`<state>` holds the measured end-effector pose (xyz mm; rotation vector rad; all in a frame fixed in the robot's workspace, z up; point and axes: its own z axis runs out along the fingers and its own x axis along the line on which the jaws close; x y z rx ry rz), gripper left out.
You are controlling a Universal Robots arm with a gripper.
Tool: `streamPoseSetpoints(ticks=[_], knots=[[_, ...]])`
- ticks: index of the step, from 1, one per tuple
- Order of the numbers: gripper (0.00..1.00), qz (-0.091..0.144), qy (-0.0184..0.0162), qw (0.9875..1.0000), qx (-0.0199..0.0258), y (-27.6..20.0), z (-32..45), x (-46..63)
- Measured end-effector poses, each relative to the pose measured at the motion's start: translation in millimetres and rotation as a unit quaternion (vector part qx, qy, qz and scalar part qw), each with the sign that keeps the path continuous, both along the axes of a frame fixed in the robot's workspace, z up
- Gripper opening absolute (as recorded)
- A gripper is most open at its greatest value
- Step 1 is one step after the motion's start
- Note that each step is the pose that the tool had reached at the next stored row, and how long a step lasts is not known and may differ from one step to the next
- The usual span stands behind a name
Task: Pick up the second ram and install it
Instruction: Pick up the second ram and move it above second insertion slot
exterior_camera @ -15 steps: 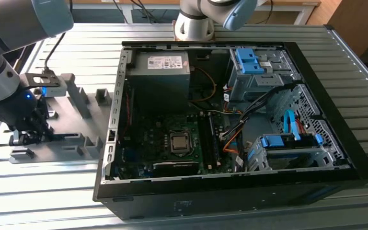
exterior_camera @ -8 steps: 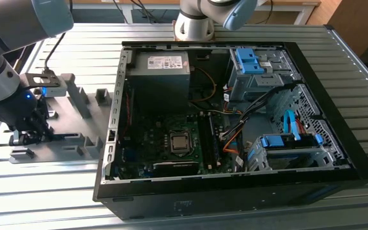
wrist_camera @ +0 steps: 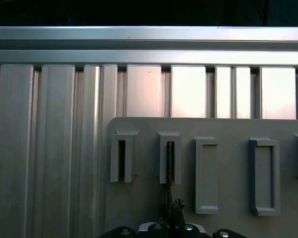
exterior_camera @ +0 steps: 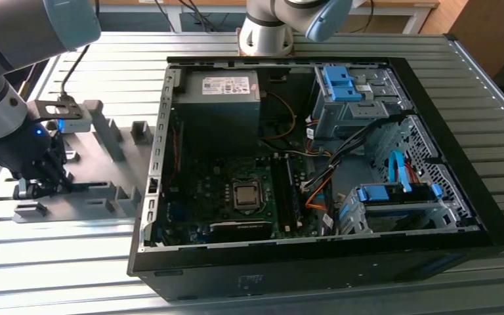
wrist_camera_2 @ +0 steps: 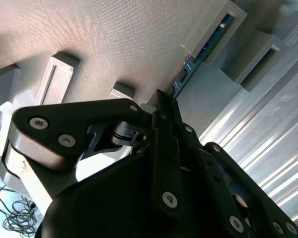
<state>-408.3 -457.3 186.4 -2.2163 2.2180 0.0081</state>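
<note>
So my claw (exterior_camera: 37, 189) is parked low on the grey fixture (exterior_camera: 77, 200). In the exterior view that fixture sits on the slatted metal table (exterior_camera: 60, 262), at roughly 9 o'clock from the open PC case (exterior_camera: 322, 269). The second ram (wrist_camera_2: 186, 69) is standing on its long edge in the fixture, tucked into one of the slotted blocks (wrist_camera: 162, 158). In the second wrist view you can see its blue-green edge run out of a block straight to my fingertips. In the first wrist view it's just a thin dark line (wrist_camera: 169, 171) from the slot to the claw (wrist_camera: 175, 207). My fingers (wrist_camera_2: 165, 144) are squeezed in to a sliver of a gap, one on each side of the board's near end, so I'd say I've got it clamped. It isn't lifted though, its far end sits in the block. The motherboard (exterior_camera: 204, 180) lies flat inside the case, around 3 o'clock from me and well apart from the ram.
</note>
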Motion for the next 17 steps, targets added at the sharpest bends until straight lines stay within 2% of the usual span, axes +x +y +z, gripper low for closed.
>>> streamPoseSetpoints(ticks=[17], knots=[[0.14,0.001,0.0000,1.0000,-0.0007,-0.1,1.4,0.0]])
